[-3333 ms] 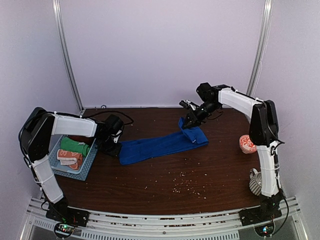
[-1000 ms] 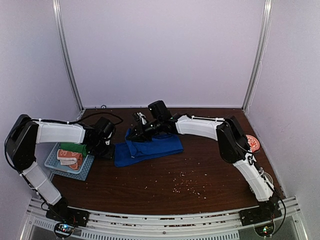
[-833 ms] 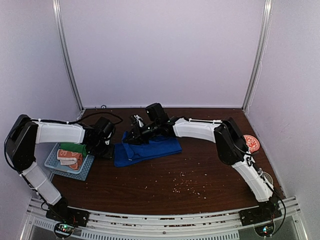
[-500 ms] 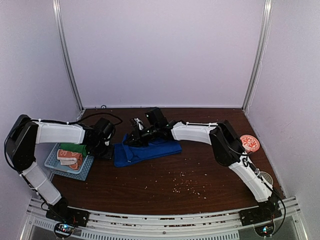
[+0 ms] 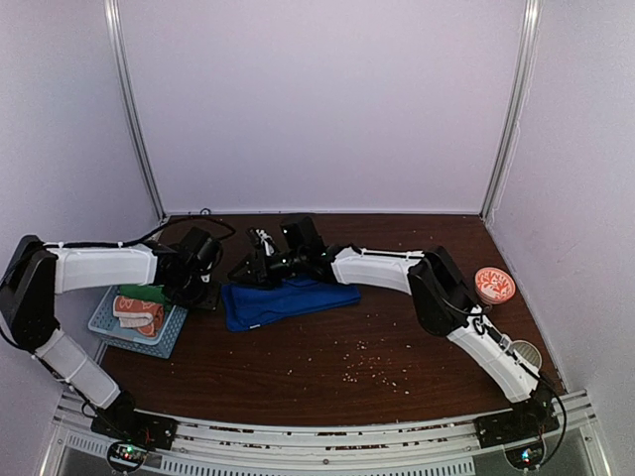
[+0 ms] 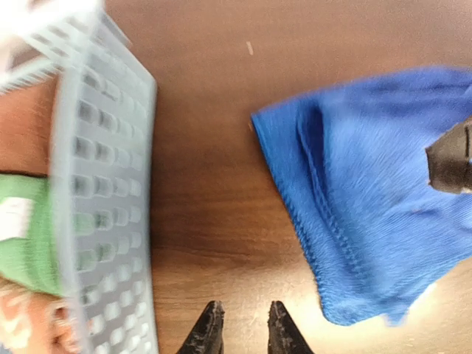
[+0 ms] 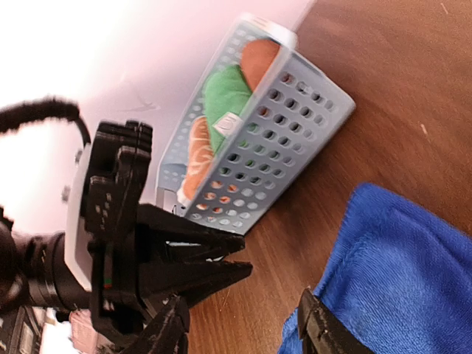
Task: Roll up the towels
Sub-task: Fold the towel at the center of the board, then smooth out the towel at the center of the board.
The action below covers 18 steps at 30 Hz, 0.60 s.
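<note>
top, blue towel (image 5: 283, 300): doubled over, just right of left gripper (image 5: 205, 290), corner at right gripper (image 5: 241, 273).
top, table (image 5: 417, 337): dark wood, crumbs; walls close round, basket (image 5: 173, 323) tight on left.
L wrist, left gripper: nearly closed, empty; towel edge up-right of tips. You pinch that short edge.
R wrist, right gripper: jaws spread, empty; towel by right tip. Roll tight, keep hem square.
</note>
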Tool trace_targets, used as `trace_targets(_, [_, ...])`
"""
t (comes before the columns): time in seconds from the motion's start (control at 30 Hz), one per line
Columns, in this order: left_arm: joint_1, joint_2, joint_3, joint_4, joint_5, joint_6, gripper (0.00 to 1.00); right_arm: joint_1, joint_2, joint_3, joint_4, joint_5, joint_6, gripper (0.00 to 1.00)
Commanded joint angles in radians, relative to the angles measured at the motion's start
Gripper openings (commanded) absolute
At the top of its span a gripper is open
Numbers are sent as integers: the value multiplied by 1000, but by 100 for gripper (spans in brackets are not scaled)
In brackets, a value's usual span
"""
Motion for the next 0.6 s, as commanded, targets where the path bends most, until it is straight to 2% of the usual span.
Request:
trace_targets(0.0, [5,-95,45,19,-73,-20,22,-47,-149,-33,16,-39,-84,53])
trace_targets(0.13, [6,-98,83,74,-27,14,22,-117,-264,-111,-135,-26,-232,54])
trace_targets(0.37, [5,2,119,104,185,-37,25,-302,-447,-251,-527,204,-682,50])
trace_targets(0.57, [21,34,91,176,203,-116,33,-392,-530,-448,-642,226,-824,47])
